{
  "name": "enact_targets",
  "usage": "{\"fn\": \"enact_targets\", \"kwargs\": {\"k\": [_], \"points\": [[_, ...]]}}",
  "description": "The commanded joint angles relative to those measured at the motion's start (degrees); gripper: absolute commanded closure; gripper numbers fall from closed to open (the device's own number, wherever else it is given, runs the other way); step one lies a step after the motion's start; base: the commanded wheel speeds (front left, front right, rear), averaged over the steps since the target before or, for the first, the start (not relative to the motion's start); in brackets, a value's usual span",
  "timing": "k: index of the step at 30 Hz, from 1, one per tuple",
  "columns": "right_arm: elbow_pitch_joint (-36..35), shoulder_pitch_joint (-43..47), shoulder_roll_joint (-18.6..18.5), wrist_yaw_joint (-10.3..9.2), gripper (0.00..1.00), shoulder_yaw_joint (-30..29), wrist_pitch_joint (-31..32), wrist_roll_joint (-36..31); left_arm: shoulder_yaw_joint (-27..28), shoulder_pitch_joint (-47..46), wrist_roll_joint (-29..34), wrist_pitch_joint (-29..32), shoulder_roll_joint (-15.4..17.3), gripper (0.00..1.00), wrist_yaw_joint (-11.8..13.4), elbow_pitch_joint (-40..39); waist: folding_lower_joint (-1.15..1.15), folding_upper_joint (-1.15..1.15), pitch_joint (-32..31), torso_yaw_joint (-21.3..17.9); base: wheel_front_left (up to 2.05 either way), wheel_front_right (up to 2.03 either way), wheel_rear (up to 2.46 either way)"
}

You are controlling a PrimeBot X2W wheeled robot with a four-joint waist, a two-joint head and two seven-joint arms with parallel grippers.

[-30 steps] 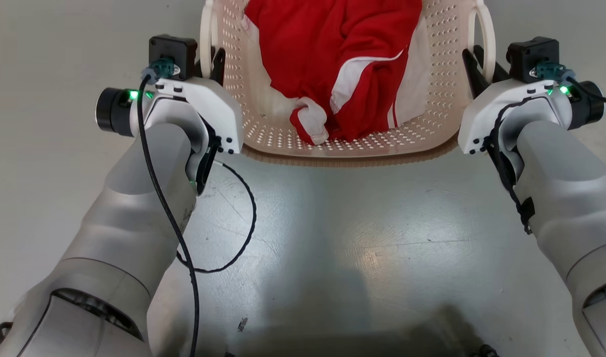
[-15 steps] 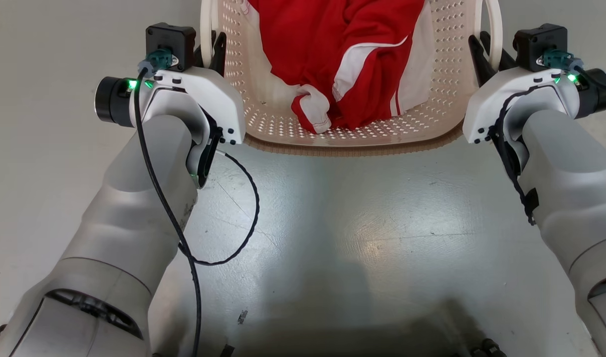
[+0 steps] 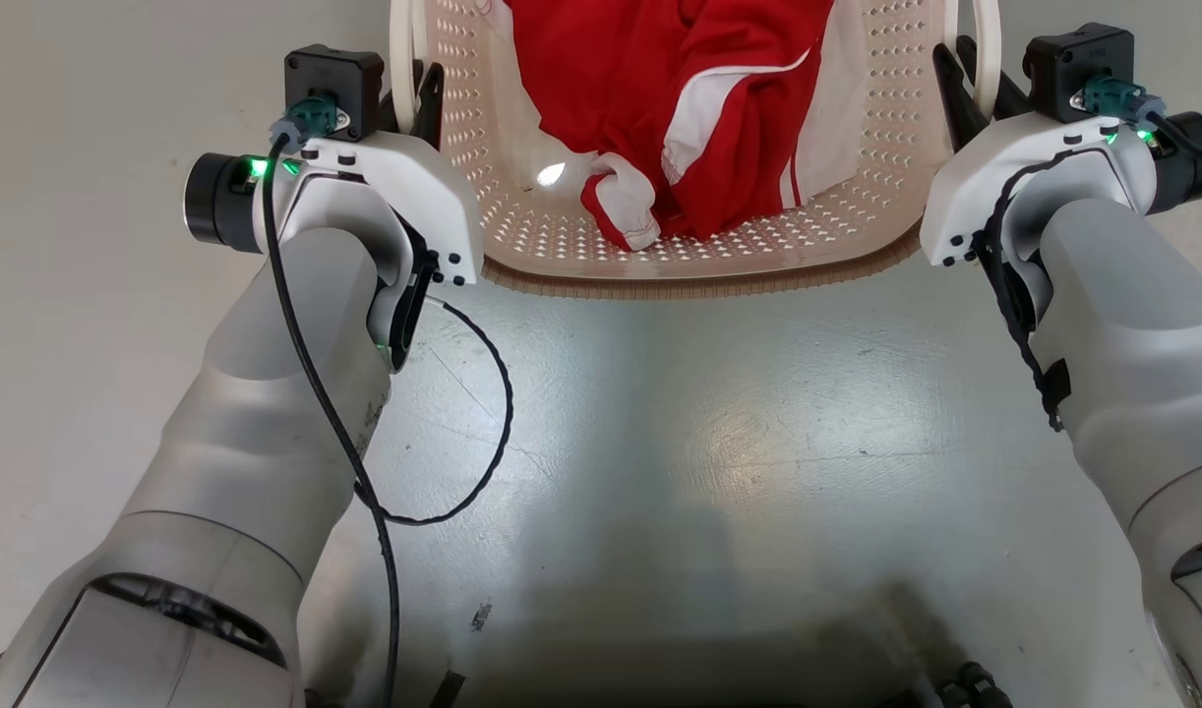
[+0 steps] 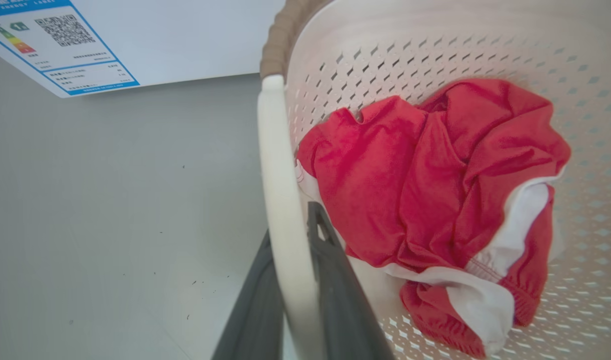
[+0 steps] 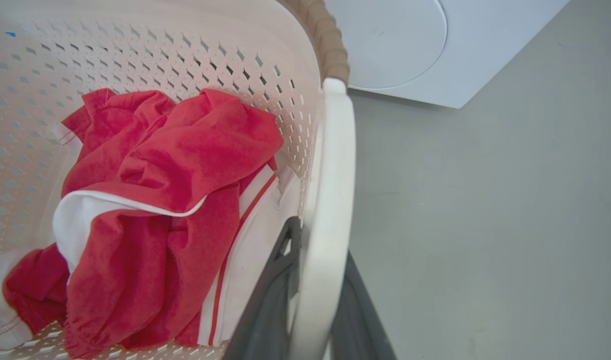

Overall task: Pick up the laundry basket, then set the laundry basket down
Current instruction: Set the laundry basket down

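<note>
The laundry basket [image 3: 699,287], cream-white with perforated walls and a brown rim band, is at the top middle of the head view, with a red and white garment [image 3: 690,108] in it. My left gripper [image 3: 414,93] is shut on the basket's left loop handle [image 4: 285,210], a dark finger [image 4: 335,290] on each side of it. My right gripper [image 3: 965,79] is shut on the right loop handle [image 5: 330,200] in the same way, its fingers [image 5: 270,295] straddling the loop. The basket's far end is cut off by the frame. I cannot tell whether its bottom touches the floor.
A big white washing machine stands just beyond the basket, its labelled panel [image 4: 135,40] in the left wrist view and its round door [image 5: 410,45] in the right wrist view. Grey floor [image 3: 719,442] spreads between me and the basket. A black cable [image 3: 483,393] loops off my left wrist.
The whole head picture has slid upward a little. Basket and both grippers sit slightly higher in it, the right side more so. Both grips on the handles are unchanged.
</note>
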Motion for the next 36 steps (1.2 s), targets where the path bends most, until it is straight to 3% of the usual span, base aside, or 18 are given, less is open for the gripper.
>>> {"fn": "enact_targets", "kwargs": {"k": [1, 25, 26, 27, 28, 36], "points": [[-0.8, 2.4, 0.9, 0.42, 1.00, 0.2, -0.6, -1.4, 1.1, 0.2, 1.0, -0.8, 1.6, 1.00, -0.5, -0.6, 0.00, 0.00, 0.2, 0.0, 0.00, 0.00, 0.00], [-1.7, 3.8, 3.0, 0.42, 0.98, -5.9, -0.6, -6.3, 3.8, -1.0, 3.9, -0.8, 1.1, 1.00, -1.2, 1.8, 0.00, 0.00, 1.8, -0.4, 0.00, 0.00, 0.00], [-2.2, 3.8, 2.9, 0.42, 0.54, -6.4, -0.6, -6.5, 4.1, -1.0, 3.7, -0.8, 1.0, 0.56, -0.9, 2.3, 0.00, 0.00, 1.8, -0.4, 0.00, 0.00, 0.00], [-2.7, 3.8, 2.8, 0.42, 0.00, -6.9, -0.6, -6.8, 4.3, -1.1, 3.5, -0.8, 0.9, 0.04, -0.6, 2.7, 0.00, 0.00, 1.9, -0.4, 0.00, 0.00, 0.00], [-2.9, 4.0, 2.8, 0.42, 0.00, -7.3, -0.6, -7.2, 4.3, -1.2, 3.5, -0.8, 0.8, 0.00, -0.5, 3.3, 0.00, 0.00, 1.9, -0.4, 0.00, 0.00, 0.00], [-4.1, 5.1, 3.1, 0.42, 0.00, -11.0, -0.6, -9.9, 4.7, -1.6, 3.9, -0.8, 0.5, 0.00, 0.1, 4.1, 0.00, 0.00, 1.5, -0.5, 0.00, 0.00, 0.00]]}}
